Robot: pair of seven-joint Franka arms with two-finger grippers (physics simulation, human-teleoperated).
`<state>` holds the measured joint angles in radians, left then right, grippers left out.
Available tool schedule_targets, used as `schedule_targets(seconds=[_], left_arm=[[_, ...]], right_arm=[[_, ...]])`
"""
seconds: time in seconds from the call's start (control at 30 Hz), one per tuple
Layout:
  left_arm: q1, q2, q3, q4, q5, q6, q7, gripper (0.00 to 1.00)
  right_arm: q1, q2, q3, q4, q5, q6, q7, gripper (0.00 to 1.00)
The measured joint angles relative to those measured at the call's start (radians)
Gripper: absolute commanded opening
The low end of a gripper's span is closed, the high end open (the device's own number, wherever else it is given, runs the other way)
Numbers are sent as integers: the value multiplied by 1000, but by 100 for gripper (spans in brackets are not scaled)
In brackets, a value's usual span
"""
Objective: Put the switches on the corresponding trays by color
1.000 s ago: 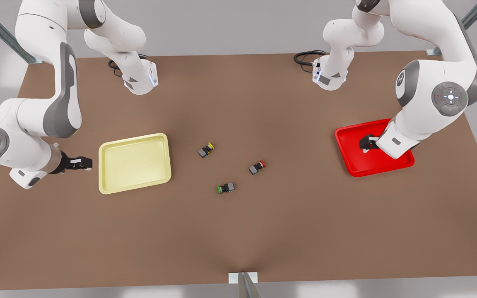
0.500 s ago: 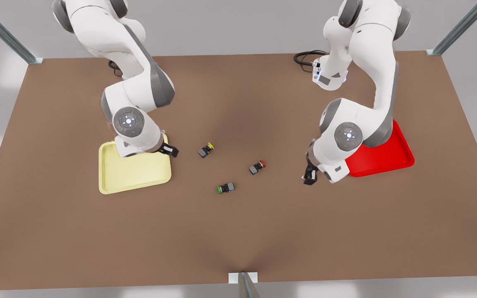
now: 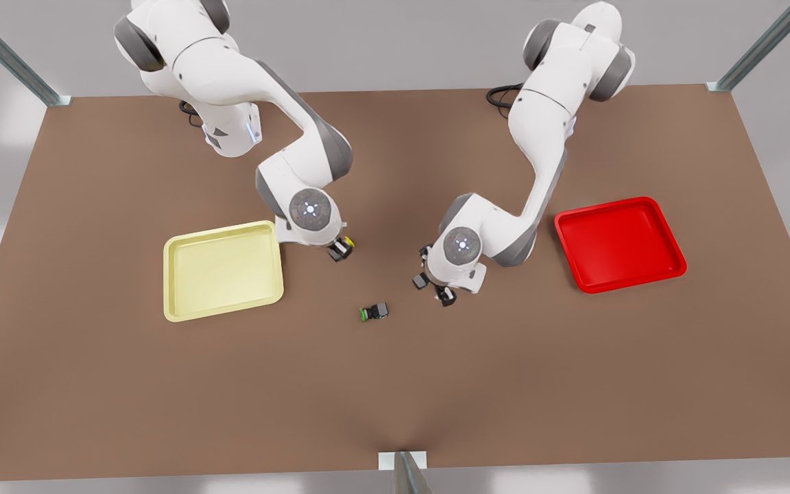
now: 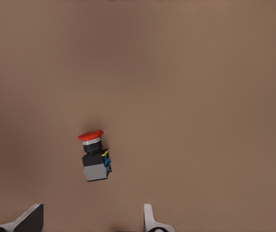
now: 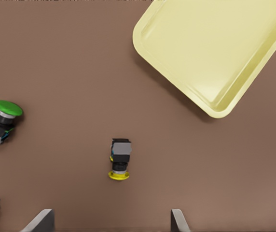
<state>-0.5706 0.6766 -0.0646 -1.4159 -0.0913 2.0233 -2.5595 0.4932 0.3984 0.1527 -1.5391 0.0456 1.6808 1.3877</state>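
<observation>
The red-capped switch [image 4: 95,157] lies on its side on the brown table. My left gripper [image 4: 89,222] hangs open just above it, apart from it. In the front view this gripper [image 3: 436,288] is right of centre and its wrist covers most of that switch. The yellow-capped switch [image 5: 120,158] also lies on its side, with my right gripper [image 5: 110,223] open over it. In the front view the yellow cap [image 3: 348,241] peeks out beside the right gripper [image 3: 334,248]. The pale yellow tray [image 3: 223,271] sits at the front view's left, the red tray [image 3: 618,243] at its right.
A green-capped switch [image 3: 374,312] lies on the table between and in front of the two grippers, also seen as the green switch [image 5: 0,123] in the right wrist view. The yellow tray's corner [image 5: 215,58] is close to the yellow switch. Both trays hold nothing.
Both arms have swung inward from the trays: the right gripper from the yellow tray to above the yellow switch, the left gripper from beside the red tray to above the red switch.
</observation>
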Motion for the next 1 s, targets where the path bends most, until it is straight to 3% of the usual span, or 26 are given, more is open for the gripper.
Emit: schedule_targets(seconds=[0.07, 0.17, 0.23, 0.43, 0.6, 0.8, 0.87, 1.0], left_arm=[[-2, 23, 0, 0, 15, 10, -80, 100], [-20, 26, 0, -52, 27, 74, -97, 100], [-37, 29, 0, -73, 31, 114, -100, 100], [-75, 63, 15, -161, 57, 237, -104, 100], [-78, 72, 23, -194, 64, 279, -132, 100], [-78, 90, 23, -193, 65, 288, -148, 100], [-78, 90, 23, -193, 65, 288, -148, 78], [-78, 90, 31, -192, 66, 288, -146, 67]], right_arm=[[-104, 13, 163, -5, -25, 79, 88, 75], [-114, 32, 180, -32, -90, 94, 87, 73], [-157, 18, 233, -128, -108, 224, 97, 73], [-123, 92, 216, -214, -172, 424, 137, 73], [-136, -20, 191, -536, -174, 798, 160, 73], [-129, -44, 113, -719, -273, 932, 159, 73], [-130, -4, 110, -707, -273, 930, 159, 73], [-95, -8, 117, -607, -271, 810, 234, 73]])
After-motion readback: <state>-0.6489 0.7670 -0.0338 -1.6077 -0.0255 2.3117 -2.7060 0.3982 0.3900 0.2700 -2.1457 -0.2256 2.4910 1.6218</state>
